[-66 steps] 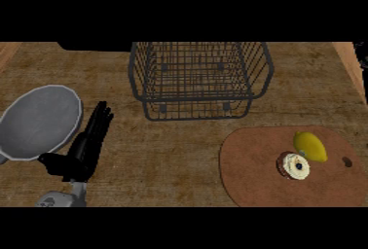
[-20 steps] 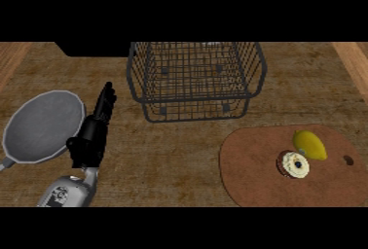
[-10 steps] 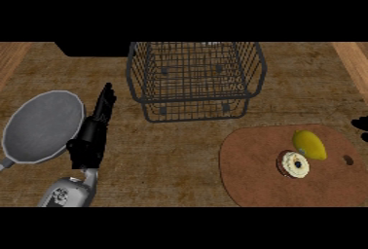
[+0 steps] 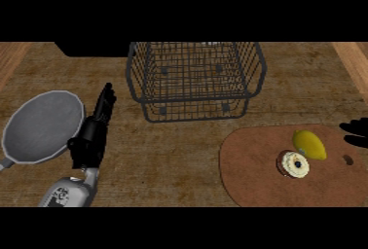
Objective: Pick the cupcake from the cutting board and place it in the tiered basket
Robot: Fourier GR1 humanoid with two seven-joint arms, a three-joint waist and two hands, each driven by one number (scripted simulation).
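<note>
Wooden surface (image 4: 179, 160) fills the head view. At 12 o'clock stands the wire basket (image 4: 194, 78). At 4 o'clock lies the cutting board (image 4: 266, 175), with the cupcake (image 4: 294, 164) on it, touching a yellow fruit (image 4: 310, 144). The right hand (image 4: 354, 133) shows at the 3 o'clock edge, holding nothing; its fingers cannot be judged. The left hand (image 4: 93, 131), fingers straight, lies at 9 o'clock beside a grey pan (image 4: 42, 126).

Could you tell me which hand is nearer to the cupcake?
Right. The right hand shows at the right edge, just beyond the cupcake; the left hand lies far left, beside the pan.
</note>
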